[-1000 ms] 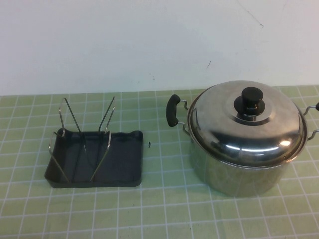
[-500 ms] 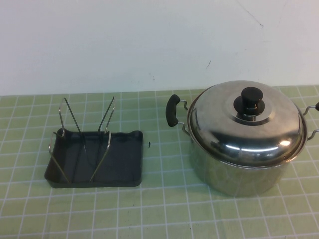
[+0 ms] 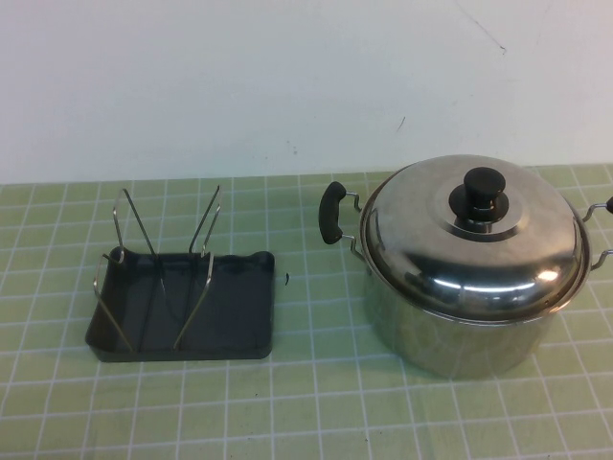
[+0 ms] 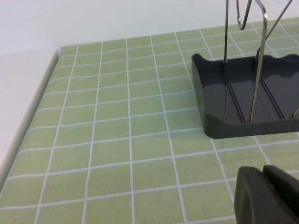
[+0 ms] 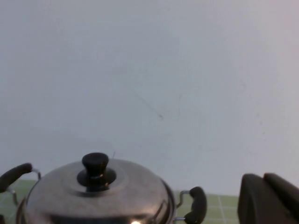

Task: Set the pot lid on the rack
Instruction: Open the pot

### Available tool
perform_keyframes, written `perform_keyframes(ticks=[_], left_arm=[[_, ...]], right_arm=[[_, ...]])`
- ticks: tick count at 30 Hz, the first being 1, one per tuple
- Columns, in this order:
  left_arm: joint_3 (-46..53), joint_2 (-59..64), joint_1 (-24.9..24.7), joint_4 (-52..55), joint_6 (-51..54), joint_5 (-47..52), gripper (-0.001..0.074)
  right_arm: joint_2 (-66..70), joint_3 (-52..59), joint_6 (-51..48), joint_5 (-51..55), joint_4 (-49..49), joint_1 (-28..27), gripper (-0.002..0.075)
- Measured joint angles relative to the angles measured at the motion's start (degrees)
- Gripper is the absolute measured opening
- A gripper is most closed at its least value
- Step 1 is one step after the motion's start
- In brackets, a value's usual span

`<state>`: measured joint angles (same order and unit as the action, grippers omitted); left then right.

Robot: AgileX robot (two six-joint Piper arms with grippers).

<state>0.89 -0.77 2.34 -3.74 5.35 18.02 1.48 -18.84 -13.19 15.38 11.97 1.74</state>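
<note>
Pot lid (image 3: 476, 240) flat, knob (image 3: 484, 184) upward.

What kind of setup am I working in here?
Likely a mock kitchen test bench: a green-tiled table against a plain white wall, with a pot, its lid and a rack. Only a corner of each gripper shows in its wrist view.
</note>
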Motion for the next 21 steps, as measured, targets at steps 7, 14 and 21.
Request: perform_keyframes(ticks=[7,14,21], left_arm=[[0.00,0.00,0.00,0.00,0.00,0.00,-0.0004],[0.00,0.00,0.00,0.00,0.00,0.00,-0.0004],[0.00,0.00,0.00,0.00,0.13,0.00,-0.0003]], right_arm=[[13.48,-3.43,-15.97,0.33,14.48,0.21,-0.0001],[28.73,-6.99,4.70,-10.66,-5.43,8.02,0.0104],[47.90,-6.99,4.58,-38.69,-11.47,18.99,0.0365]])
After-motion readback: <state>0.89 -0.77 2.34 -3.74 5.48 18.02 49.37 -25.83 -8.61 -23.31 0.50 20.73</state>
